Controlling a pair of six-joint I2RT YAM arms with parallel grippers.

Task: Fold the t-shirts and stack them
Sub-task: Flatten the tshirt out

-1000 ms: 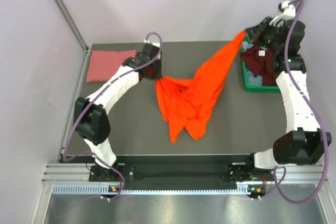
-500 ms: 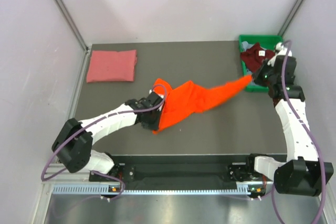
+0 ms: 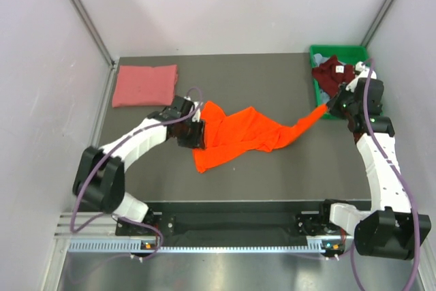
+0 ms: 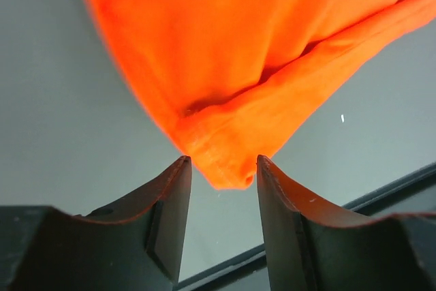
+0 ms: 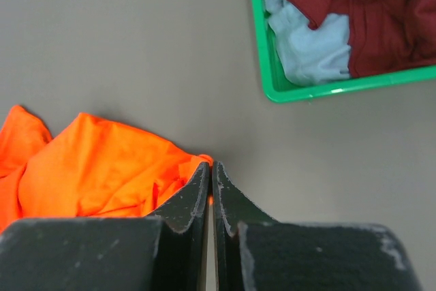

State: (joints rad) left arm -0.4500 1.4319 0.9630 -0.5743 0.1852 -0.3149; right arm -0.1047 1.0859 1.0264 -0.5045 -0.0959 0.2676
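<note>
The bright orange t-shirt [image 3: 238, 134] lies crumpled and stretched across the middle of the table. My right gripper [image 3: 332, 105] is shut on its right tip, just in front of the bin; the right wrist view shows the jaws [image 5: 212, 165] pinched on orange cloth [image 5: 95, 161]. My left gripper [image 3: 197, 134] is at the shirt's left edge. In the left wrist view its jaws [image 4: 223, 161] stand open, with a corner of the orange shirt [image 4: 259, 46] just at the fingertips. The salmon pink t-shirt [image 3: 145, 85] lies folded at the far left. The dark maroon t-shirt [image 3: 334, 76] and the pale blue-grey t-shirt [image 5: 310, 46] lie in the bin.
The green plastic bin [image 3: 338, 50] stands at the far right corner, its near rim [image 5: 327, 90] close to my right gripper. White walls and metal posts enclose the table on three sides.
My right gripper came down from high over the bin with the shirt's tip. My left gripper swung near, then a little way back. The shirt now lies stretched out.
</note>
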